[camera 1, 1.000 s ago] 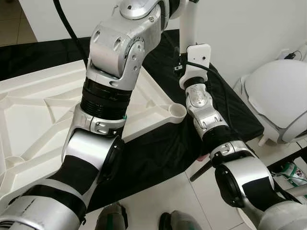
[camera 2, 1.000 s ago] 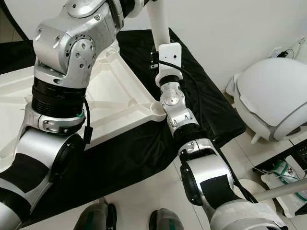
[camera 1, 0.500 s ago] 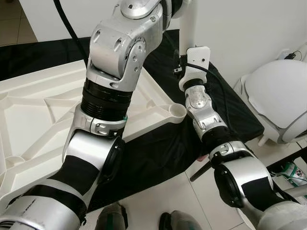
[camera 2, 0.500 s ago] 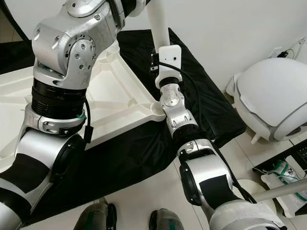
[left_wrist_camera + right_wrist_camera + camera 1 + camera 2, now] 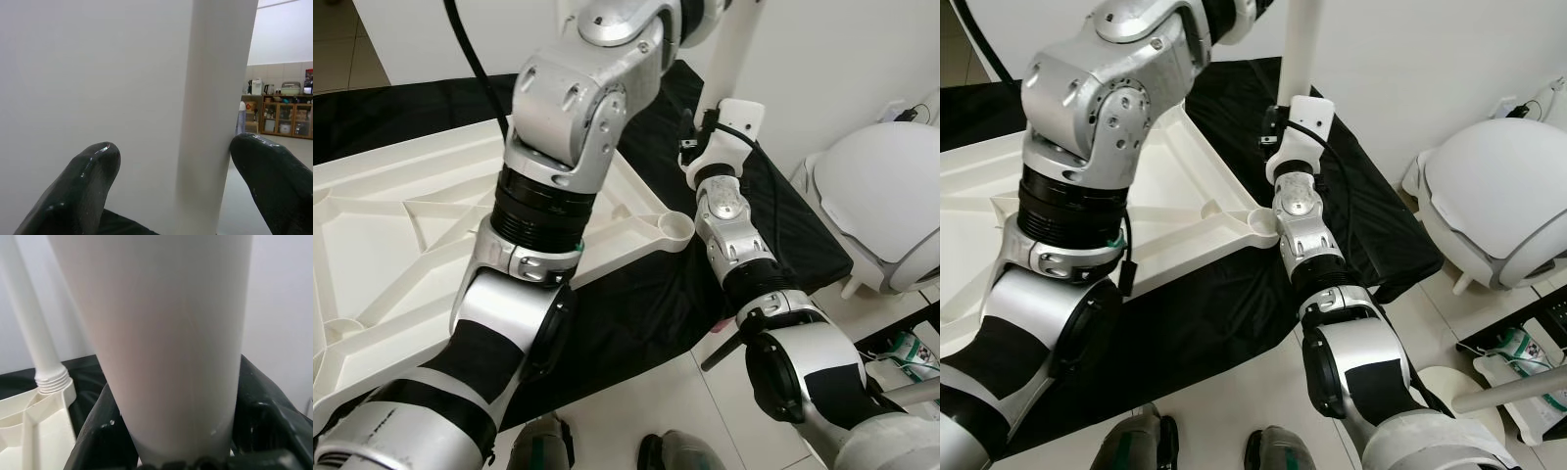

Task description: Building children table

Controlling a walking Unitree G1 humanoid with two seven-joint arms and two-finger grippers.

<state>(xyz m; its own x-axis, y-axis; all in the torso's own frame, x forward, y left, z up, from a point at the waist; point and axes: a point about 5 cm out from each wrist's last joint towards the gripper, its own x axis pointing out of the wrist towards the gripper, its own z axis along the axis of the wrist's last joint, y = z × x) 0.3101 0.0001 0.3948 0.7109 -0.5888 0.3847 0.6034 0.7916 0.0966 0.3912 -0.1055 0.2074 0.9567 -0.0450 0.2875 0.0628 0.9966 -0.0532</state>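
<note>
The white table top (image 5: 401, 225) lies upside down on a black cloth (image 5: 636, 313). Its near right corner socket (image 5: 677, 227) is an open cup with nothing in it. My right gripper (image 5: 178, 435), raised above that corner, is shut on a thick white table leg (image 5: 166, 342) that rises out of the top of the eye views (image 5: 1301, 44). My left gripper (image 5: 176, 161) is held high by the same leg (image 5: 220, 98), fingers spread, one fingertip (image 5: 266, 171) against its side. A second leg (image 5: 34, 333) stands in a far corner socket.
A white domed object (image 5: 881, 196) stands on the tiled floor to the right, with a packet (image 5: 911, 352) beside it. A white wall (image 5: 822, 59) runs close behind the cloth. My feet (image 5: 607, 455) are at the cloth's near edge.
Both arms have shifted to the right with the leg, and the right wrist now tilts more. The table top has stayed put.
</note>
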